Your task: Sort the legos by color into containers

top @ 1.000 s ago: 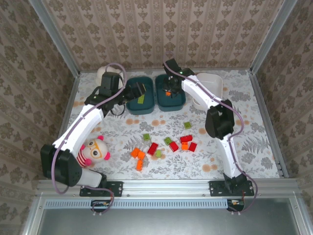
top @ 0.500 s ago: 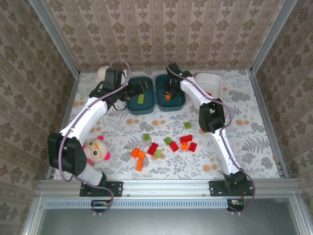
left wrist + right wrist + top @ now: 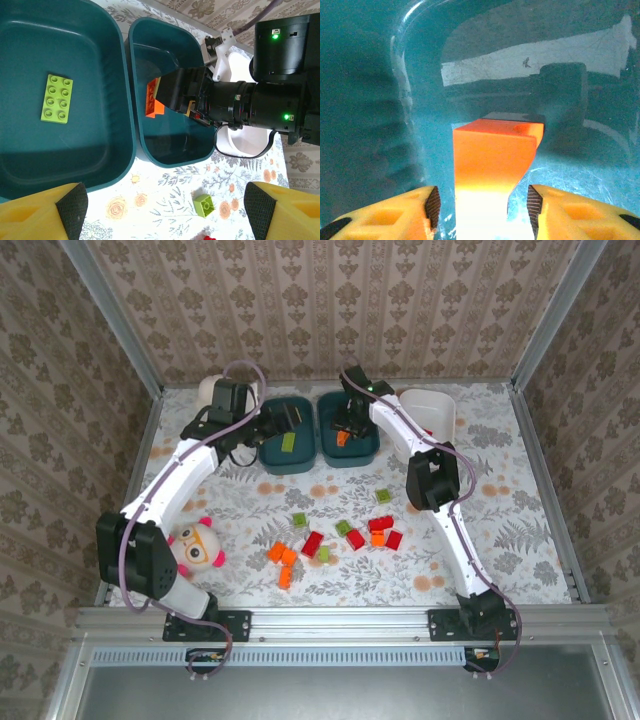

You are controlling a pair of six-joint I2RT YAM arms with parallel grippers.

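Right hand (image 3: 481, 207) let go of an orange lego brick (image 3: 492, 155) low inside the right teal tub (image 3: 170, 145), while left hand (image 3: 165, 205) hovered released overhead.

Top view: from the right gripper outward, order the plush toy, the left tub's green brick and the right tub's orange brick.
1. the orange brick, at the right gripper, in the right teal tub.
2. the green brick, in the left teal tub.
3. the plush toy, near left edge.
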